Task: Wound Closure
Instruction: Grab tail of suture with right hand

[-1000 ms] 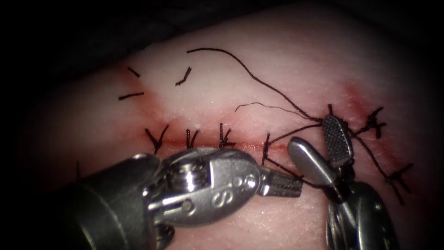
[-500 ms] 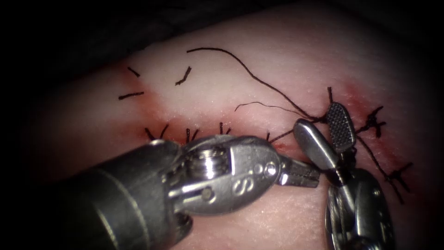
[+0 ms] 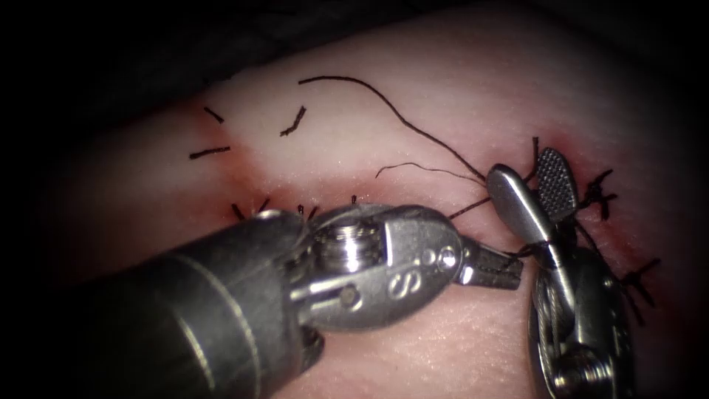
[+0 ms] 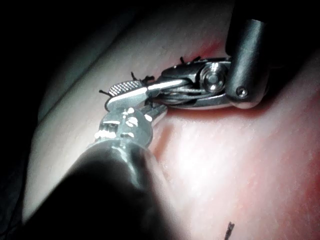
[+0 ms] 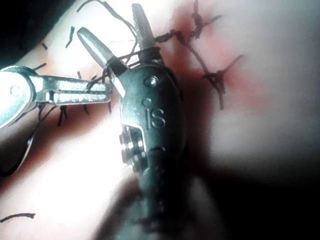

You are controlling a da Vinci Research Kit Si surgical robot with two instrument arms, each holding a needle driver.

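Left tool (image 3: 496,271): jaws clenched on the thread (image 3: 413,129), tips beside the right tool's base.
Right tool (image 3: 533,177): 2 jaws spread wide (thread running between them), holding nothing.
Thread: trails up over the tissue (image 3: 443,66).
Cut (image 3: 620,244): stitched; knots at the right.
Needle: cannot tell.

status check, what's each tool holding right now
Left tool shut on thread. Right tool open, thread running between its jaws. No needle seen. Tied stitches along the cut, nothing blocking.
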